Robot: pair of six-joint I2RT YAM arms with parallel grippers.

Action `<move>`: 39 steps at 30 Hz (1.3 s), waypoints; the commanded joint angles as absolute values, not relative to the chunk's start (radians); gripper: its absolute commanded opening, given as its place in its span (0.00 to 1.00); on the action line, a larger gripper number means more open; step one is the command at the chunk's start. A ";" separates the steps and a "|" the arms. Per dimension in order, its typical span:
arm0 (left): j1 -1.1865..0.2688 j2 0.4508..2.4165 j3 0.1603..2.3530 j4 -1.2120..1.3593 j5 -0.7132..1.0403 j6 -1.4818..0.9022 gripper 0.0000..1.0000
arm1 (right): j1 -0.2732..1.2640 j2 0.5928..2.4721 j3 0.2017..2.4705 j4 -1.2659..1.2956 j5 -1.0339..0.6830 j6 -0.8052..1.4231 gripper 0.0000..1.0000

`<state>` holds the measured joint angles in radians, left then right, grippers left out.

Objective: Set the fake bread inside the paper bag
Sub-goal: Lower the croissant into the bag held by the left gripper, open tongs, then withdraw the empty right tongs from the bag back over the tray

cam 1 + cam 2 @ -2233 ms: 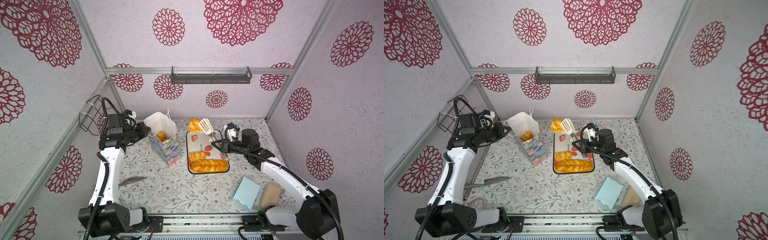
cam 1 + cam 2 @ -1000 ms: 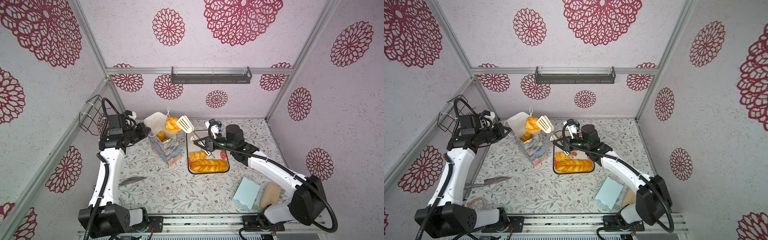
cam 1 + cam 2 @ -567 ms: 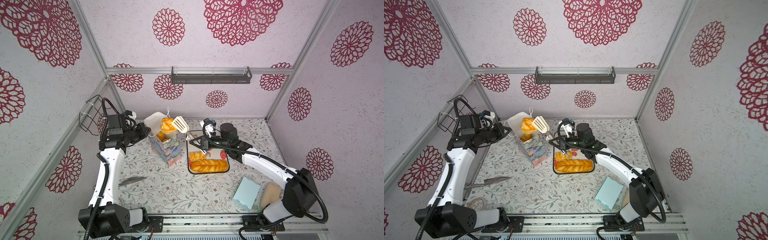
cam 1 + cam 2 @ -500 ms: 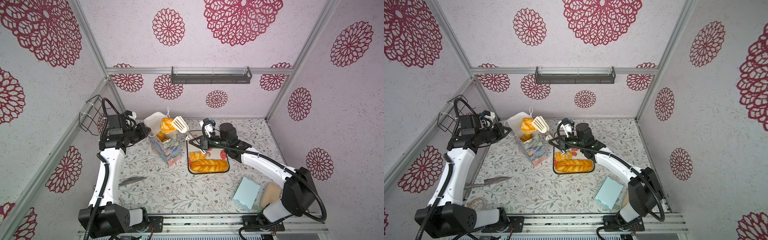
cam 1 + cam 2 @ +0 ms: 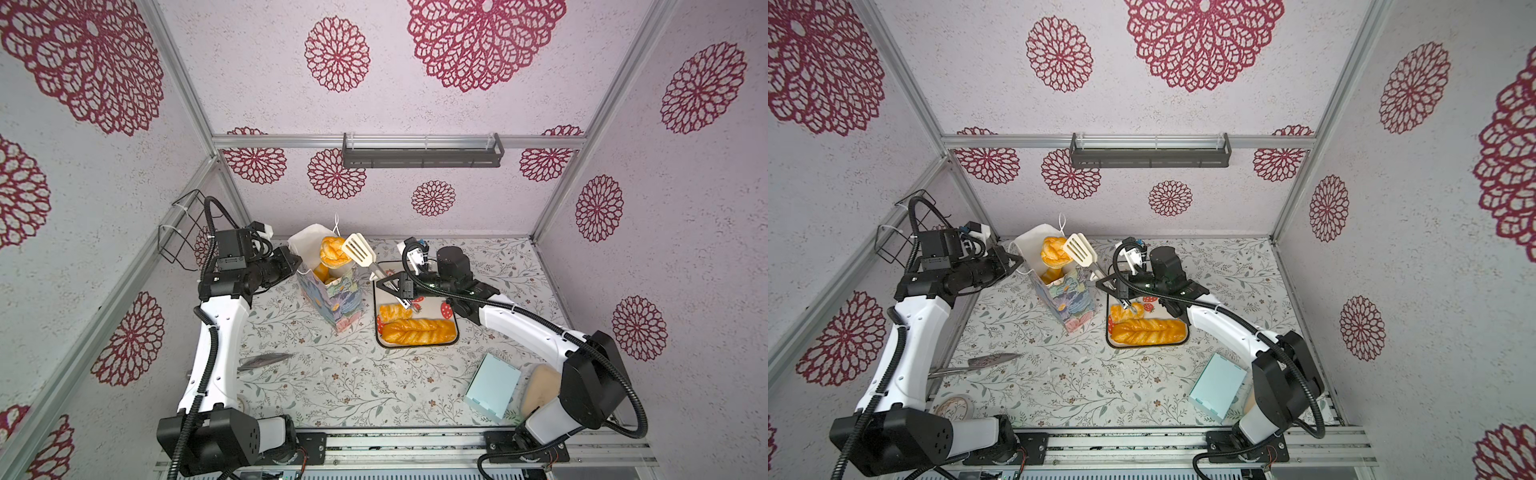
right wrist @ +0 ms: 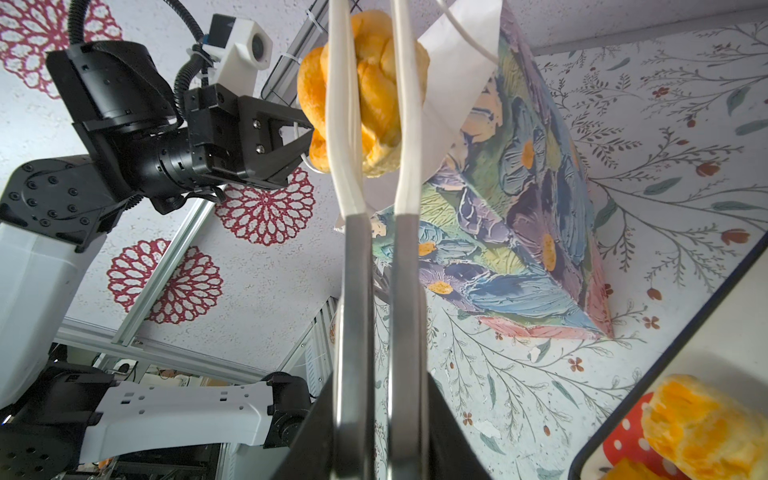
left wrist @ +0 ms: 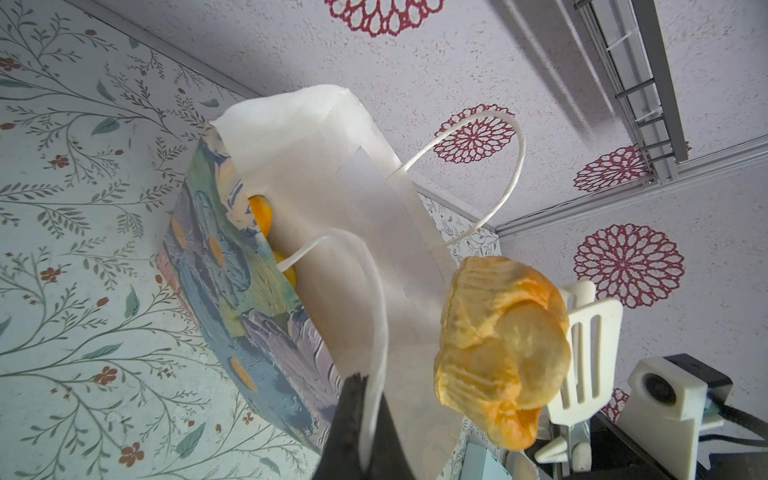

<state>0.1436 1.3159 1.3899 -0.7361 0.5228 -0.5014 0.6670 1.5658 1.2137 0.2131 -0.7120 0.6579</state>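
The paper bag (image 5: 332,299) (image 5: 1069,299) stands left of the tray, mouth open, with fake bread (image 5: 322,272) (image 7: 262,212) inside. My left gripper (image 5: 296,264) (image 7: 365,415) is shut on the bag's near cord handle (image 7: 376,316). My right gripper (image 5: 395,291) (image 6: 378,415) is shut on metal tongs (image 5: 359,249) (image 6: 353,270) with white slotted tips. The tongs pinch a knotted golden roll (image 5: 330,251) (image 5: 1052,251) (image 7: 498,345) (image 6: 374,95) just above the bag's mouth. A long braided loaf (image 5: 417,331) and a small croissant (image 5: 390,312) lie on the strawberry tray (image 5: 457,328).
A light blue flat box (image 5: 492,386) and a pale beige piece (image 5: 540,388) lie front right by the right arm's base. A grey bladed tool (image 5: 262,359) lies front left, a tape roll (image 5: 955,405) near the left base. A wire basket (image 5: 183,228) hangs on the left wall.
The right arm has swung the tongs and the roll leftward from over the tray's far end to above the bag's mouth. The left gripper has kept its hold and place.
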 commanded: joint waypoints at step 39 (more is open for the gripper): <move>0.139 1.297 1.371 -0.709 0.532 -0.502 0.03 | 0.676 1.554 1.242 0.219 -0.709 0.635 0.38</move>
